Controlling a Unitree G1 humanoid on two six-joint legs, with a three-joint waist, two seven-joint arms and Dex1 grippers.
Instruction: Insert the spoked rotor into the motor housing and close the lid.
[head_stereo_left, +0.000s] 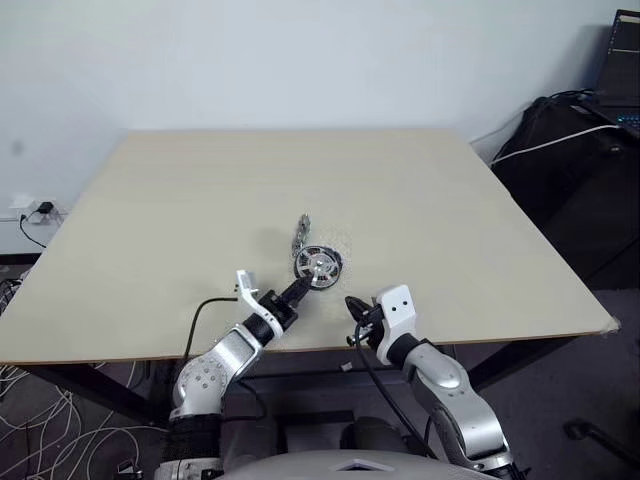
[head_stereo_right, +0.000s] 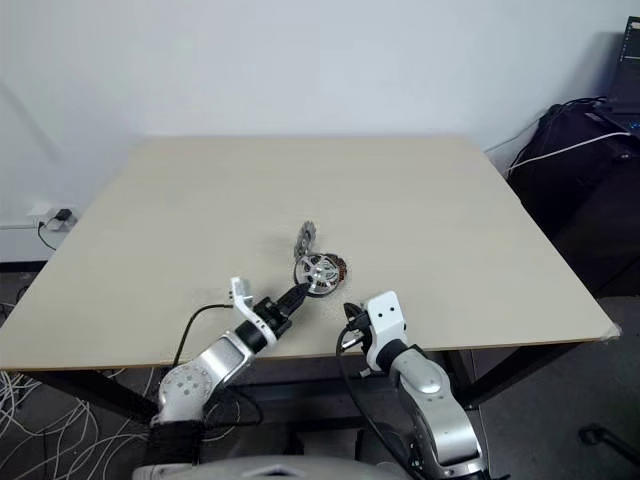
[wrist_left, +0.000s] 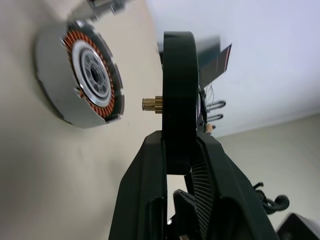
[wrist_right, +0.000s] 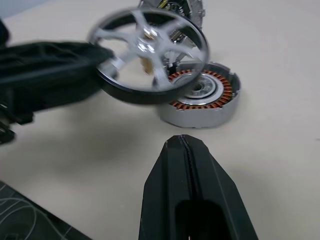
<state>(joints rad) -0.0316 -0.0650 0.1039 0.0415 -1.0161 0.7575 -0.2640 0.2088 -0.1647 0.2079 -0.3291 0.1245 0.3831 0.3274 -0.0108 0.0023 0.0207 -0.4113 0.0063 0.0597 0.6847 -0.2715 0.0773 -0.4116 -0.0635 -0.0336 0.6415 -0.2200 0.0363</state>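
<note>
Pinched by its rim in the left tool (head_stereo_left: 297, 291): the spoked rotor (wrist_right: 150, 47), held off the desk (head_stereo_left: 480, 250) and tilted, spoked face toward the head camera. Just beyond it, showing past its right side in the head views: the motor housing (wrist_right: 200, 95), flat on the desk with copper windings up. Apart as yet, rotor and housing, though partly overlapping in the right wrist view. Brass shaft stub on the rotor's underside aimed toward the housing's pale centre, the rotor's axis slanted rather than square to it; judged from this, levelling and centring needed before any lowering. Left arm the nearer, and already loaded. Right tool (wrist_right: 186, 150) pressed together, holding nothing, hovering near the desk's front edge at about 4 o'clock from the housing. Standing on edge at about 11 o'clock beyond the housing: a small silvery piece, probably the lid (head_stereo_left: 300, 236), too small to confirm. Count: one rotor, one housing, one likely lid, two tools.
</note>
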